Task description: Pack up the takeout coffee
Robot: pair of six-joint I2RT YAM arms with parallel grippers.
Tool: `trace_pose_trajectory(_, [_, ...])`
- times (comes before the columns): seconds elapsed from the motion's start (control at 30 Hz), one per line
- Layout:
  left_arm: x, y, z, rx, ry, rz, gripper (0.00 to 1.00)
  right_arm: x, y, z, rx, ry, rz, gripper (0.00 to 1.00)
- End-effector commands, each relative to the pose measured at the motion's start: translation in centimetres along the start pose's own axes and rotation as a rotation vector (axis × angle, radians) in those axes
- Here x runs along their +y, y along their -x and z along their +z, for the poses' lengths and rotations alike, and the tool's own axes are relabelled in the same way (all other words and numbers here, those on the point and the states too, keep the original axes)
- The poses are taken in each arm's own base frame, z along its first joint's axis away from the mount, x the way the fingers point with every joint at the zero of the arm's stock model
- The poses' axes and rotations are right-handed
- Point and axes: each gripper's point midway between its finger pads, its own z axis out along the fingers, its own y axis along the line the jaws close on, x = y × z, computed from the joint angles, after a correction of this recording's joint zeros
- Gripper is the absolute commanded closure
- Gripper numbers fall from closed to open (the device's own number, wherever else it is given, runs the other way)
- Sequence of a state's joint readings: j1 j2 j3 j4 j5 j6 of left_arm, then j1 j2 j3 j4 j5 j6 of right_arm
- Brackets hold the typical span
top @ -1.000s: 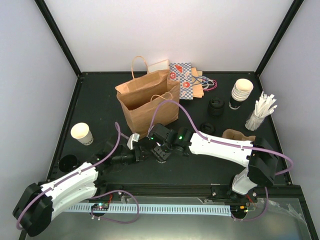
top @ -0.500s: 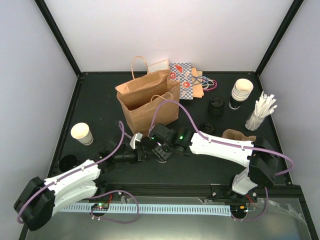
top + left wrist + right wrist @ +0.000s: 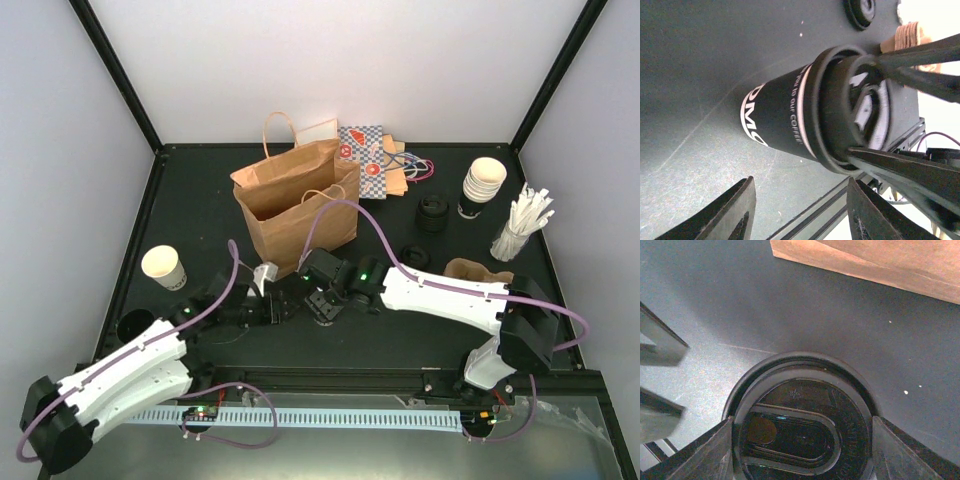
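The takeout coffee (image 3: 775, 120) is a black cup with white lettering under a black lid (image 3: 802, 435). It stands on the dark table just in front of the brown paper bag (image 3: 295, 205). My right gripper (image 3: 802, 421) reaches down from above and is shut on the lid, one finger (image 3: 920, 55) on each side of its rim. In the top view the right gripper (image 3: 320, 302) covers the cup. My left gripper (image 3: 800, 182) is level with the cup, just left of it, open with nothing between its fingers. In the top view the left gripper (image 3: 279, 308) points at the cup.
The open bag's lower edge (image 3: 880, 260) lies close behind the cup. A white paper cup (image 3: 163, 266) and another black cup (image 3: 135, 325) sit at the left. Stacked cups (image 3: 483, 185), black lids (image 3: 433, 213), stirrers (image 3: 520, 225) and a cardboard carrier (image 3: 475, 270) stand at the right.
My left gripper has opened, let go of the cup and drawn back a little to the left. The right gripper has stayed on the lid.
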State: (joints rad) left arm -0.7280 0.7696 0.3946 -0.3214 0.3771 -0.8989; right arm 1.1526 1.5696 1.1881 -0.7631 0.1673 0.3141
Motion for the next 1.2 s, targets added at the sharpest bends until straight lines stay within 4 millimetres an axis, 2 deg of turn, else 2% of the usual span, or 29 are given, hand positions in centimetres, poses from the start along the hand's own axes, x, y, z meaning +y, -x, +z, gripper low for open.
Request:
trace_pose_trajectory(0.0, [-0.1, 0.9, -4.0, -0.045, 0.147, 0.073, 0.47, -1.5, -10.7, 3.2, 0.397, -0.067, -0.021, 0.41])
trace_pose_trajectory(0.17, [-1.8, 3.5, -9.6, -0.207, 0.228, 0.139, 0.44, -2.4, -9.7, 2.2, 0.354, -0.1, -0.009, 0.41])
trace_pose_trajectory(0.33, [-5.3, 5.5, -14.7, -0.335, 0.201, 0.205, 0.39, -3.1, -7.9, -0.2, 0.276, -0.125, 0.003, 0.41])
trace_pose_trajectory(0.5, [-7.9, 7.1, -18.2, -0.392, 0.216, 0.261, 0.37, -3.7, -5.8, -3.6, 0.185, -0.129, 0.02, 0.4])
trace_pose_trajectory(0.67, [-9.3, 9.4, -22.0, -0.495, 0.315, 0.322, 0.35, -3.7, -3.8, -7.5, 0.096, -0.095, 0.047, 0.4])
trace_pose_trajectory(0.77, [-10.1, 11.1, -24.2, -0.552, 0.393, 0.363, 0.33, -3.7, -2.2, -10.6, 0.023, -0.069, 0.054, 0.4])
trace_pose_trajectory(0.87, [-10.8, 12.9, -25.3, -0.59, 0.454, 0.402, 0.3, -3.8, -0.1, -14.5, -0.087, -0.039, 0.051, 0.4])
trace_pose_trajectory(0.97, [-11.8, 15.1, -25.1, -0.6, 0.473, 0.433, 0.28, -4.1, 2.6, -19.2, -0.225, -0.015, 0.046, 0.39])
trace_pose_trajectory(1.17, [-12.1, 20.4, -22.0, -0.487, 0.353, 0.454, 0.23, -3.7, 8.4, -28.8, -0.494, 0.07, 0.025, 0.41])
